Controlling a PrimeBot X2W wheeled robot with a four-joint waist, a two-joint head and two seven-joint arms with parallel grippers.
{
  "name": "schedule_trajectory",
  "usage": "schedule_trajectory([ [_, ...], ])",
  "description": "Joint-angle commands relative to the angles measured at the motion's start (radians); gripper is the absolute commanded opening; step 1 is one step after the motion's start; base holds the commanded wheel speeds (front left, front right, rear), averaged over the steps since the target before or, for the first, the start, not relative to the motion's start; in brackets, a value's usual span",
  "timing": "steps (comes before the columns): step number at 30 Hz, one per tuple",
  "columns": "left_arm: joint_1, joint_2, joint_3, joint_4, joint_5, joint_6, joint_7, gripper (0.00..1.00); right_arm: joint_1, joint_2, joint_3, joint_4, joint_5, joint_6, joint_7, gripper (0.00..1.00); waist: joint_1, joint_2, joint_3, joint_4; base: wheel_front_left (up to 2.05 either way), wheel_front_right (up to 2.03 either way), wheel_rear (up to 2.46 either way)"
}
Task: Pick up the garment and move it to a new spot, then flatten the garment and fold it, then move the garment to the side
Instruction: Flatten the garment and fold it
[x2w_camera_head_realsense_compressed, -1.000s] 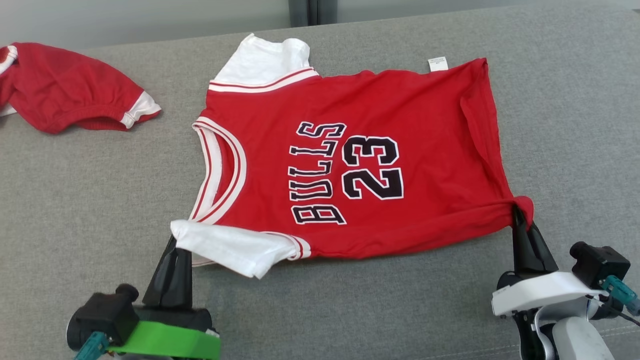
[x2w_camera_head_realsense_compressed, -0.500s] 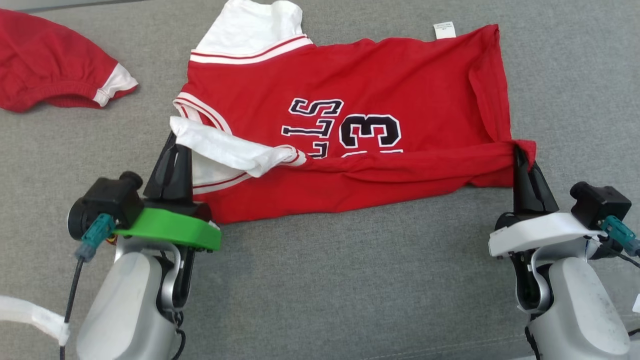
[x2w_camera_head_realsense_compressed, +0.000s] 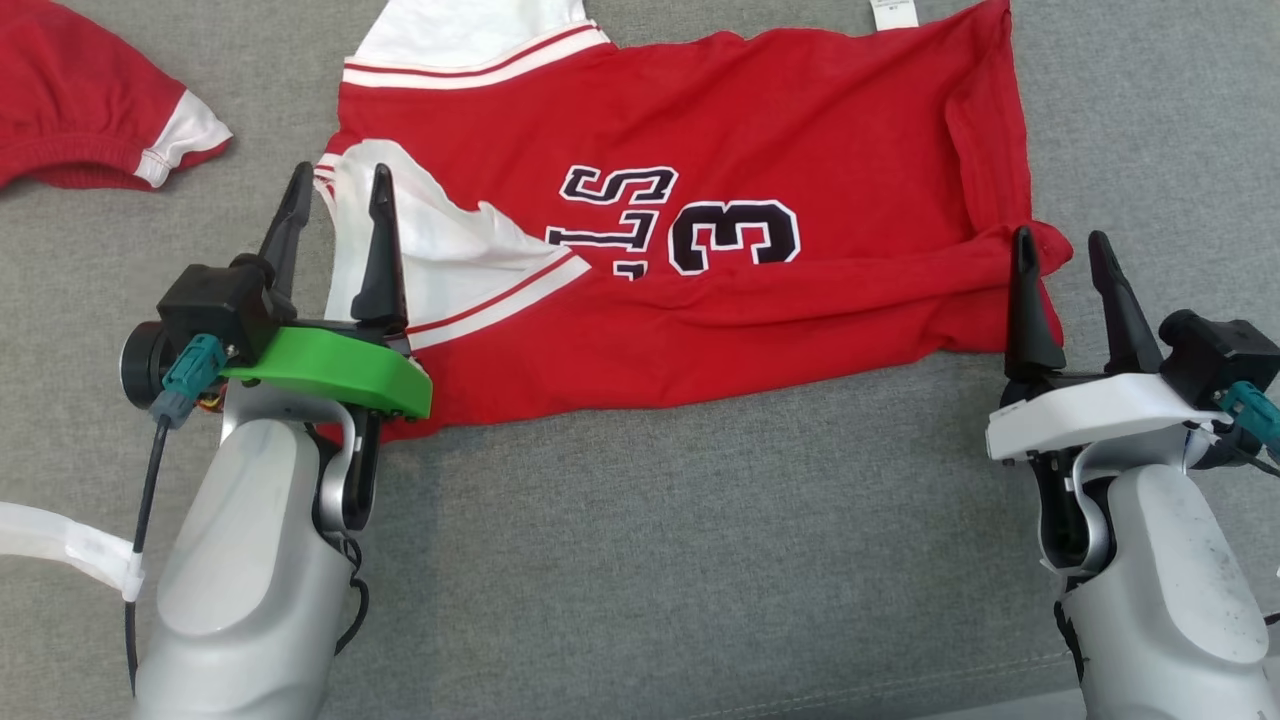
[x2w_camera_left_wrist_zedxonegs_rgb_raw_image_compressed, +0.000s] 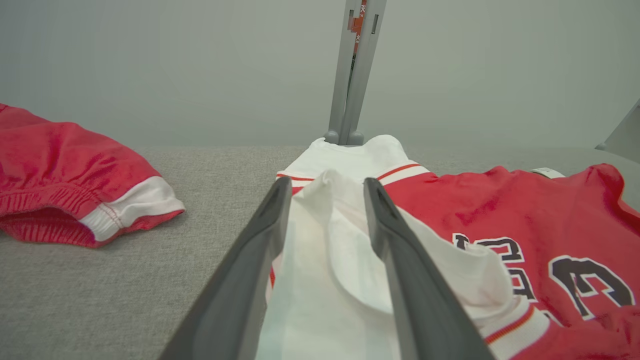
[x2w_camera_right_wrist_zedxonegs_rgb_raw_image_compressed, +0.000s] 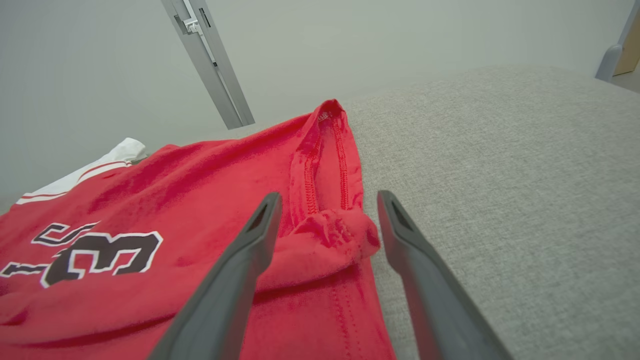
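Observation:
The garment (x2w_camera_head_realsense_compressed: 700, 130) is a red basketball jersey with white sleeves and black lettering, lying on the grey surface with its near half folded up over the far half. My left gripper (x2w_camera_head_realsense_compressed: 338, 180) stands open over the folded white sleeve (x2w_camera_left_wrist_zedxonegs_rgb_raw_image_compressed: 330, 235), which lies loose between the fingers. At the red bunched hem corner (x2w_camera_right_wrist_zedxonegs_rgb_raw_image_compressed: 335, 232) my right gripper (x2w_camera_head_realsense_compressed: 1060, 245) is open too, its fingers on either side of the corner and not pinching it. Part of the number 3 (x2w_camera_head_realsense_compressed: 735, 238) shows above the fold.
A second red garment with white trim (x2w_camera_head_realsense_compressed: 80, 110) lies at the far left, apart from the jersey. The grey fabric surface (x2w_camera_head_realsense_compressed: 700, 560) stretches bare toward me. A grey upright post (x2w_camera_left_wrist_zedxonegs_rgb_raw_image_compressed: 355, 70) stands behind the surface against a pale wall.
Both grippers have carried the jersey's near edge up over its far half, then opened and let go of the sleeve and hem corner. The head camera has tilted down.

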Motion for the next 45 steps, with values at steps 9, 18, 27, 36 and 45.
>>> schedule_trajectory([
  [9, 0.102, -0.017, 0.055, -0.075, 0.022, -0.033, -0.003, 1.0, 0.064, -0.003, -0.061, -0.076, -0.044, -0.001, -0.003, 1.0, 0.0, -0.0001, -0.051, 0.02, 0.0, 0.0, 0.0],
  [18, 0.256, 0.009, 0.059, -0.076, -0.024, -0.018, 0.112, 1.0, 0.126, -0.003, -0.069, -0.105, -0.097, -0.001, -0.003, 1.0, 0.0, -0.0001, -0.106, 0.038, 0.0, 0.0, 0.0],
  [27, 0.34, -0.02, 0.064, -0.111, -0.093, 0.056, 0.312, 1.0, 0.132, -0.003, -0.057, -0.071, -0.103, -0.001, -0.003, 1.0, 0.0, -0.0001, -0.112, 0.041, 0.0, 0.0, 0.0],
  [36, 0.33, -0.038, 0.058, -0.101, -0.125, 0.06, 0.352, 0.0, 0.107, -0.003, -0.071, -0.002, -0.117, -0.001, 0.039, 1.0, 0.0, -0.0001, -0.102, 0.031, 0.0, 0.0, 0.0],
  [45, 0.327, -0.03, 0.053, -0.13, -0.117, 0.058, 0.31, 0.0, 0.057, -0.003, -0.083, 0.115, -0.106, -0.001, 0.104, 1.0, 0.0, -0.0001, -0.099, 0.044, 0.0, 0.0, 0.0],
])
